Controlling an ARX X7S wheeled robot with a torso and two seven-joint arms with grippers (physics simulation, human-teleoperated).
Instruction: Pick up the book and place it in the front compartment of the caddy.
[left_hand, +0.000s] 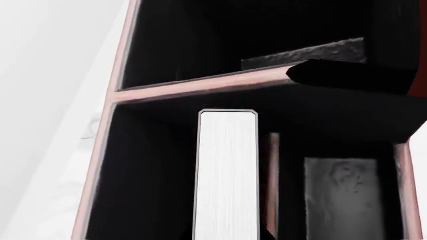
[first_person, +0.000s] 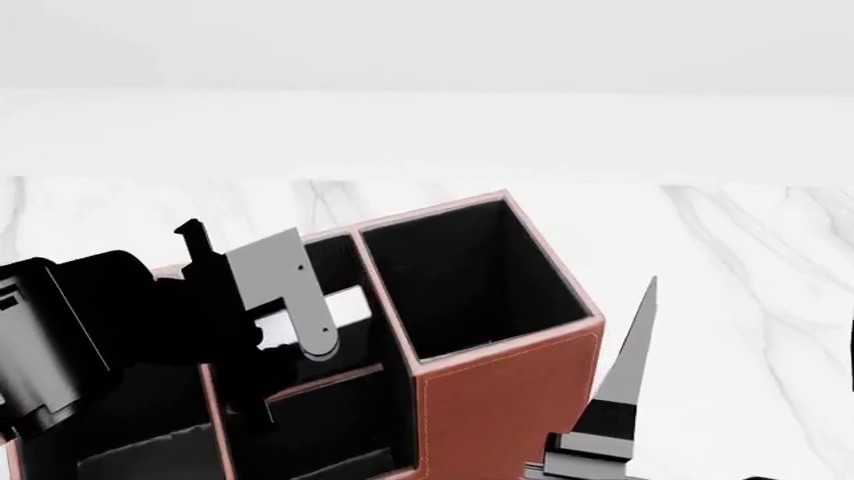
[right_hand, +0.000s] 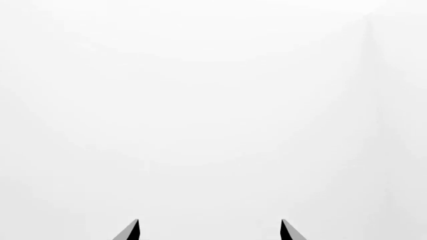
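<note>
The reddish-brown caddy (first_person: 507, 400) with black lining stands in the middle of the head view. My left gripper (first_person: 296, 312) hangs over its left part, shut on the book (first_person: 324, 305). In the left wrist view the book's white page-edge strip (left_hand: 228, 175) points down into the front compartment (left_hand: 147, 175), just beside the short cross divider (left_hand: 272, 185); the smaller cell (left_hand: 343, 200) lies on the other side. My own fingertips are hidden there. My right gripper (right_hand: 210, 230) is open and empty, and its finger (first_person: 627, 370) points up beside the caddy's right wall.
The caddy's deep square cell (first_person: 467, 280) lies right of my left gripper. A long rim (left_hand: 200, 85) separates the front cells from the cell behind. The caddy stands on a white marble table (first_person: 747, 260). The right wrist view shows only blank white and my two dark fingertips at the bottom.
</note>
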